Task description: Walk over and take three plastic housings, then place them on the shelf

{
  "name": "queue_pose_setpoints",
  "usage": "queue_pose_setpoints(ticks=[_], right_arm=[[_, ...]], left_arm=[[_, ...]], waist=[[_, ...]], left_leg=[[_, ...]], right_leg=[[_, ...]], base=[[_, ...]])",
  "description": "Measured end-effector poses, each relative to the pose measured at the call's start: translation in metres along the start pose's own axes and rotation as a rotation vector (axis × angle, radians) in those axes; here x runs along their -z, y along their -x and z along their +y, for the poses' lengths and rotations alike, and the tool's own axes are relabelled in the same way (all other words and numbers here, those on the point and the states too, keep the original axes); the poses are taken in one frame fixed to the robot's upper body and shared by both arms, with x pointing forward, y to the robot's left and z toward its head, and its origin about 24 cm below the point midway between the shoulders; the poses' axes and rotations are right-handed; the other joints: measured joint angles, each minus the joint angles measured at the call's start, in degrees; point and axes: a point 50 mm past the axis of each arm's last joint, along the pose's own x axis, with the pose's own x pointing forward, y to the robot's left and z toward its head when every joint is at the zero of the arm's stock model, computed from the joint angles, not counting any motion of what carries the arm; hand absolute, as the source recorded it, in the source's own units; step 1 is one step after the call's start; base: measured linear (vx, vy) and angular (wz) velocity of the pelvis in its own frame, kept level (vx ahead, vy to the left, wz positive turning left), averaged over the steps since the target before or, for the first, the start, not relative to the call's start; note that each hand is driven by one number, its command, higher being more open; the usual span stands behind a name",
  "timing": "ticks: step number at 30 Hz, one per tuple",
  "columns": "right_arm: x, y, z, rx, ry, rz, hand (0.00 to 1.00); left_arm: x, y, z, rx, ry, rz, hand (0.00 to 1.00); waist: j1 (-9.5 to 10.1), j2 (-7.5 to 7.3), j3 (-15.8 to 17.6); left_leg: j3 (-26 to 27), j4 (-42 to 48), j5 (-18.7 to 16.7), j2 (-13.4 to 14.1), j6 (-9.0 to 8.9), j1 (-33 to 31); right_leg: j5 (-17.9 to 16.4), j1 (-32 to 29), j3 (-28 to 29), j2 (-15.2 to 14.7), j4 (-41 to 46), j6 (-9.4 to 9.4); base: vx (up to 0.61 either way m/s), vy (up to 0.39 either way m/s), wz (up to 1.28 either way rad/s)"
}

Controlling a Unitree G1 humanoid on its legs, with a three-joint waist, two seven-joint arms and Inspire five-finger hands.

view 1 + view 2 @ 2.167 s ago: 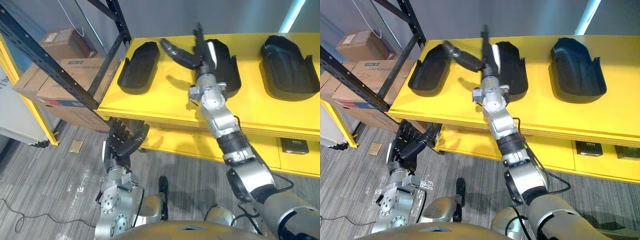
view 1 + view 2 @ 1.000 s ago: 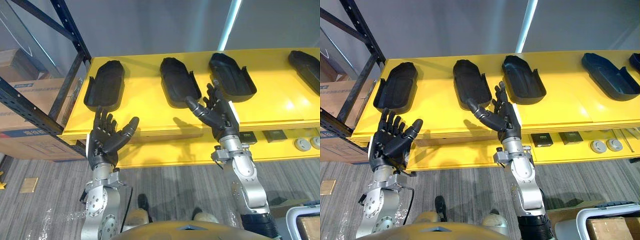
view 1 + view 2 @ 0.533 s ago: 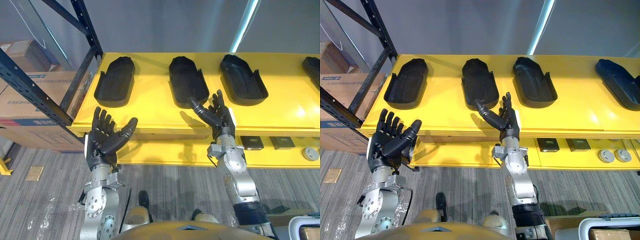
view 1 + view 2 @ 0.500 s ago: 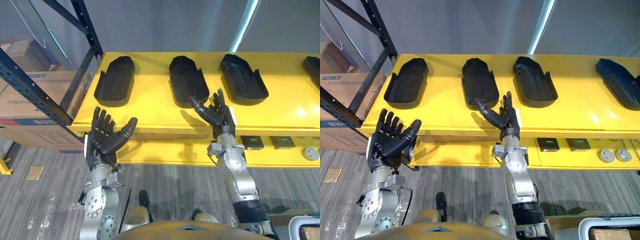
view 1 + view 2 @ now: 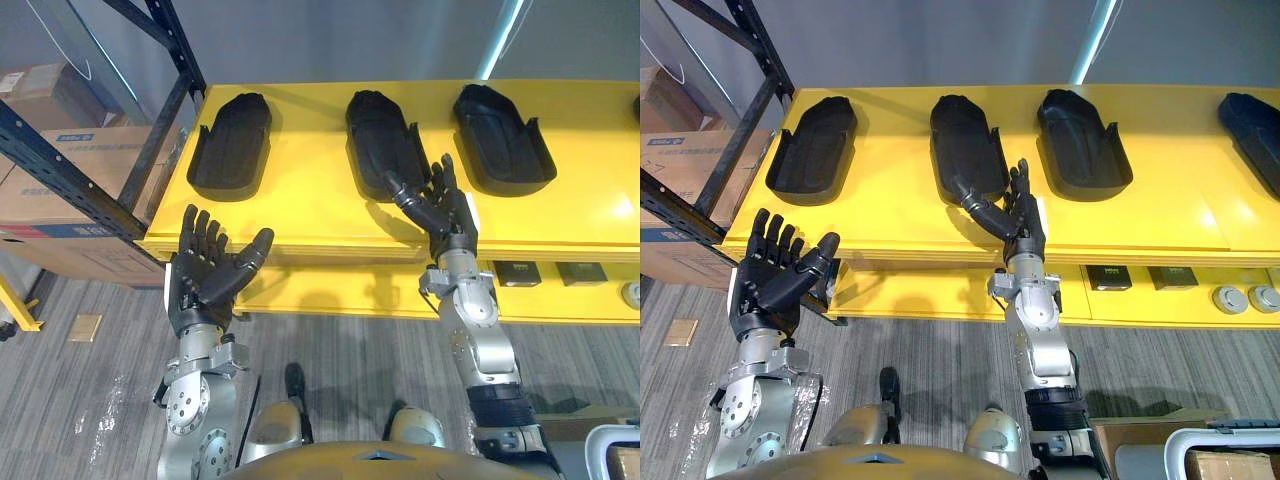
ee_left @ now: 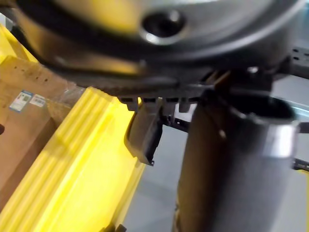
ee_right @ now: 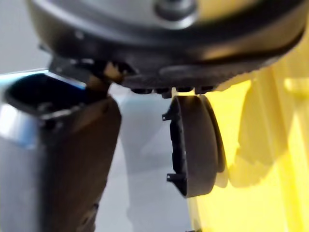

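On the yellow shelf point(image 5: 300, 215), just beyond the right hand point(image 5: 450, 215), spread open and empty: middle black moulded plastic housing point(image 5: 380, 140), long axis pointing away from the robot; sits far nearer this hand than the left hand point(image 5: 200, 285), likewise open and empty.

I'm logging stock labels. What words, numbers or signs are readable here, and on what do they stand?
Cardboard boxes: blue and white labels, too small to read.
Small dark boxes: pale print, too blurred to read.
Plastic housings: no print to be seen.
No text here can be quoted.
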Motion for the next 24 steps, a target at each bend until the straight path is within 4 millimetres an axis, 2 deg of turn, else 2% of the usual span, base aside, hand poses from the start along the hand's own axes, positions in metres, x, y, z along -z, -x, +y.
queue_pose_setpoints(ticks=[9, 24], right_arm=[[-0.013, -0.01, 0.011, -0.093, -0.004, -0.052, 1.0], [-0.011, -0.009, 0.02, -0.143, -0.001, -0.045, 1.0]], left_arm=[[0.0, 0.0, -0.002, 0.007, 0.005, 0.001, 1.0], [0.001, 0.0, -0.004, 0.012, 0.009, 0.005, 1.0]], waist=[[-0.04, -0.08, 2.9], [-1.0, -0.08, 3.0]], left_leg=[[-0.1, 0.0, 0.2, -0.2, 0.05, 0.0], [0.2, 0.0, 0.2, -0.2, 0.05, 0.2]], right_leg=[[-1.8, -1.6, 0.4, -1.1, 3.6, -0.11], [-2.1, -1.6, 0.7, -1.0, 3.8, -0.09]], base=[[0.0, -0.003, 0.0], [0.0, 0.0, -0.01]])
